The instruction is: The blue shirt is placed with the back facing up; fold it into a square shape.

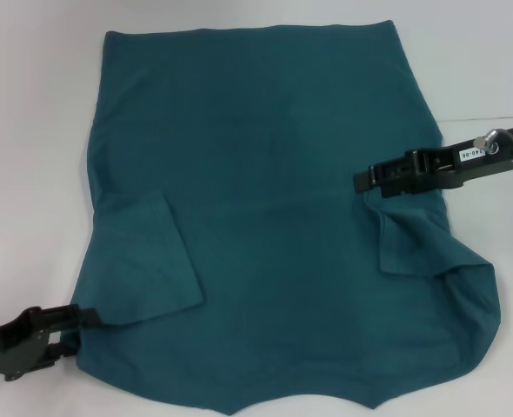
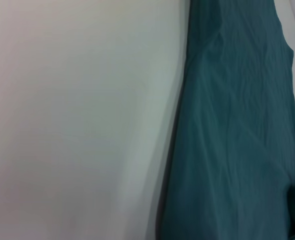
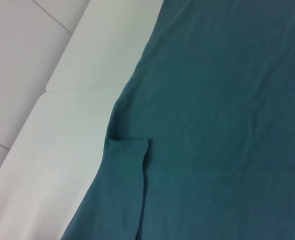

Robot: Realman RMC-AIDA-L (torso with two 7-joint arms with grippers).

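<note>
The blue shirt (image 1: 265,174) lies spread on the white table and fills most of the head view. Its left sleeve (image 1: 143,261) is folded inward onto the body. My left gripper (image 1: 81,320) sits low at the shirt's left edge, right at the outer corner of that folded sleeve. My right gripper (image 1: 361,181) reaches in from the right, over the shirt's right side. The right sleeve (image 1: 413,243) lies bunched and partly folded just beneath it. The left wrist view shows the blue shirt's edge (image 2: 237,125). The right wrist view shows the blue shirt (image 3: 227,100) with a folded flap (image 3: 130,165).
The white table (image 1: 30,130) borders the shirt on the left, far side and right. The shirt's neckline lies along the bottom of the head view. Bare table (image 2: 77,120) fills half the left wrist view, and the table's edge (image 3: 62,150) shows in the right wrist view.
</note>
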